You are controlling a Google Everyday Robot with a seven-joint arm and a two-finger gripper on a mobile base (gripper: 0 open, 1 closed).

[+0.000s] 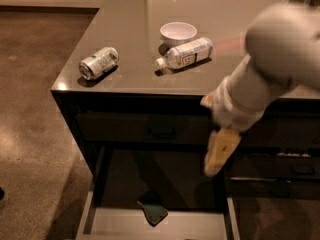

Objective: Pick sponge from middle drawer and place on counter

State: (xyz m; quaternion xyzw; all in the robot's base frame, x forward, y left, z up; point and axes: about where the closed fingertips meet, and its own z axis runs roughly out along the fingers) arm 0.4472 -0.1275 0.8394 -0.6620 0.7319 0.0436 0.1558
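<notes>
The sponge [153, 210] lies dark green side up on the pale grey floor of the open middle drawer [120, 225], near its middle at the bottom of the view. The glossy grey-brown counter [135, 59] stands above it over dark cabinet drawers. My gripper [218, 157] hangs from the white arm, in front of the cabinet face, above and to the right of the sponge and apart from it. It is blurred with motion and nothing shows in it.
On the counter lie a silver can [98, 62] on its side at the left, a white bowl [178, 33] and a plastic bottle [186, 54] on its side next to the bowl. A closed drawer with a dark handle [161, 132] is above the open one. Brown floor lies to the left.
</notes>
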